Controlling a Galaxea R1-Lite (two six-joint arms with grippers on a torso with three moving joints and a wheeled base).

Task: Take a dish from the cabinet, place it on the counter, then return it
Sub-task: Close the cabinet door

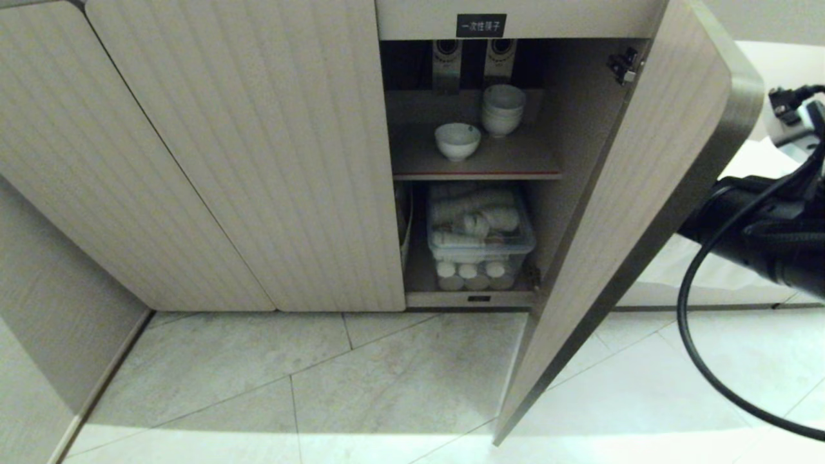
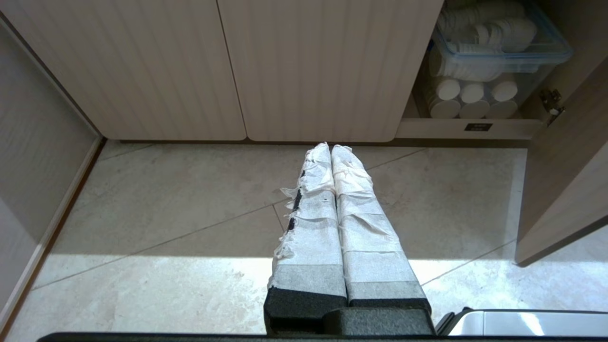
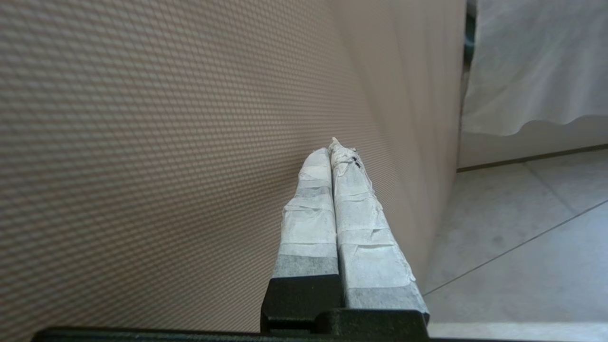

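Lettering in white Chinese characters runs across a black label point(image 1: 481, 25) fixed to the cabinet point(image 1: 258, 161) rail above the open compartment; the strokes are too small to read with confidence. A second, smaller dark tag point(image 2: 478, 127) sits on the bottom rail, illegible. The cabinet fronts are beige with fine vertical fluting and rounded lower corners. One door point(image 1: 619, 212) stands swung open, a metal hinge near its top.

Inside, one red-edged shelf point(image 1: 477, 173) carries the dish point(image 1: 457, 140), a single small round white bowl standing upright near the shelf's left side. Just behind and to its right stands one stack of similar bowls point(image 1: 503, 109). Below the shelf, one clear lidded plastic tub point(image 1: 480, 241) holds white cylindrical items; three round ends face outward in its lower row.

The right gripper point(image 3: 332, 156) lies close beside the fluted outer face of the open door, its two tape-wrapped fingers pressed together, empty. The left gripper point(image 2: 330, 154) hangs over the grey tiled floor point(image 1: 322, 380), fingers likewise closed, empty.
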